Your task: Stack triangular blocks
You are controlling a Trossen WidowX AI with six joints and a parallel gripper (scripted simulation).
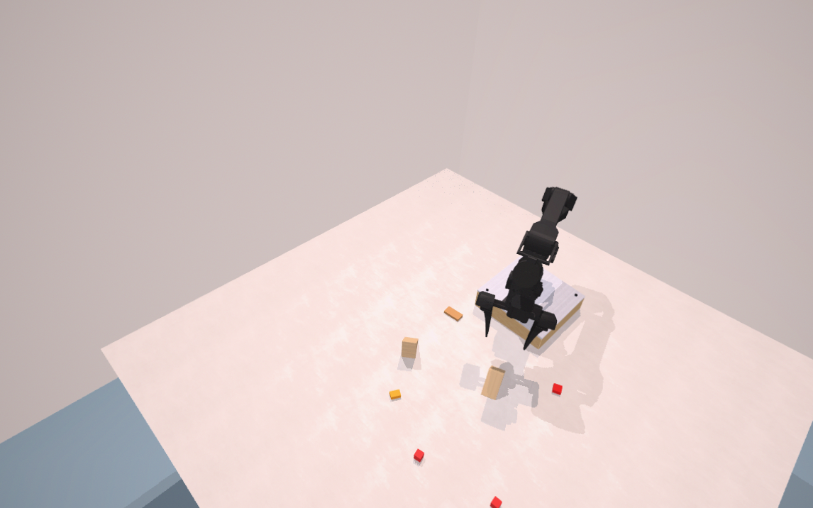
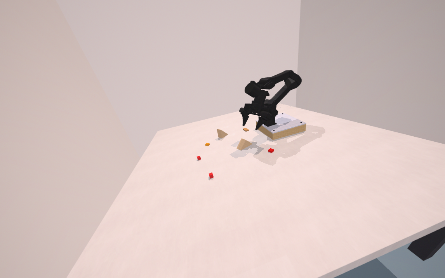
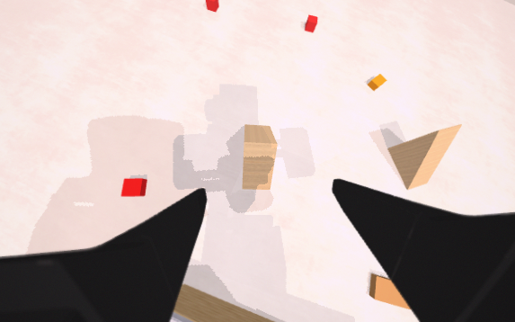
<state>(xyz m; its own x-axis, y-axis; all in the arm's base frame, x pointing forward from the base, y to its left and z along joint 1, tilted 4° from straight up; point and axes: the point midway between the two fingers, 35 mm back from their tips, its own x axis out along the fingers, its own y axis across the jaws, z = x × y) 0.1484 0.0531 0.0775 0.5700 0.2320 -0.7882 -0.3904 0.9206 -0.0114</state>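
Note:
One wooden triangular block (image 1: 493, 382) (image 2: 243, 144) (image 3: 259, 148) stands on the table in front of the robot base, partly in the arm's shadow. The other wooden triangular block (image 1: 409, 348) (image 2: 221, 134) (image 3: 413, 155) stands apart from it, to its left in the top view and to its right in the wrist view, where its triangular end shows. The blocks do not touch. My gripper (image 1: 506, 342) (image 2: 250, 127) (image 3: 270, 189) is open and empty, above the table between the base and the first block. In the wrist view this block shows between and beyond the fingertips.
An orange slab (image 1: 452, 313) (image 2: 245, 129) (image 3: 385, 290) lies beside the robot base (image 1: 564, 299) (image 2: 288, 131). A yellow-orange piece (image 1: 395, 394) (image 2: 207, 144) (image 3: 377, 82) lies near the second block. Red cubes (image 1: 557, 388) (image 1: 418, 455) (image 1: 495, 502) lie on the table, one right of the first block.

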